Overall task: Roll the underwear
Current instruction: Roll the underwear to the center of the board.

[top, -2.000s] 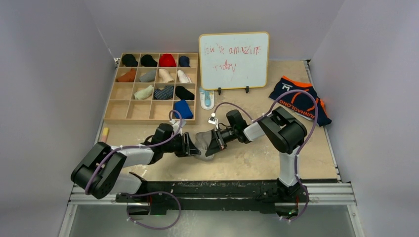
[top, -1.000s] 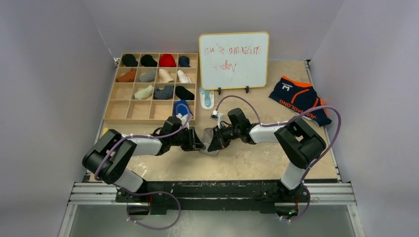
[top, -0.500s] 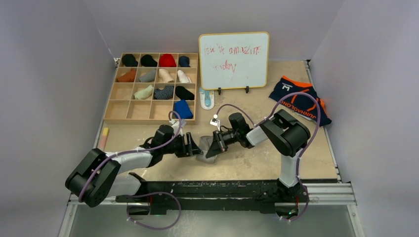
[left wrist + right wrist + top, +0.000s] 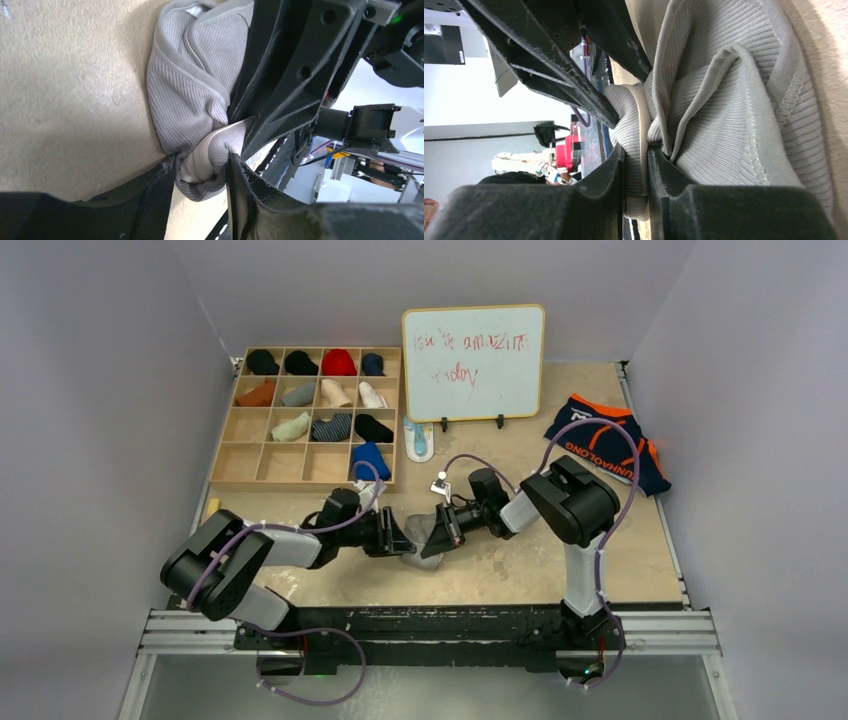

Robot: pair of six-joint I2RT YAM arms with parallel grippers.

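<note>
I saw a wooden divided tray (image 4: pixel 226 465) at the far left of the table (image 4: pixel 520 570), rolled socks (image 4: pixel 338 362) in many compartments, and a whiteboard (image 4: pixel 474 362) with red writing beside it.

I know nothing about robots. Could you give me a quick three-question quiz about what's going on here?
1. True or false: the navy underwear lies apart from both claws.
2. What is the right claw pinching? A) a towel B) the grey underwear C) a cup
3. How many compartments in the wooden tray's nearest row hold something?
Key: 1 true; 2 B; 3 one.
</note>
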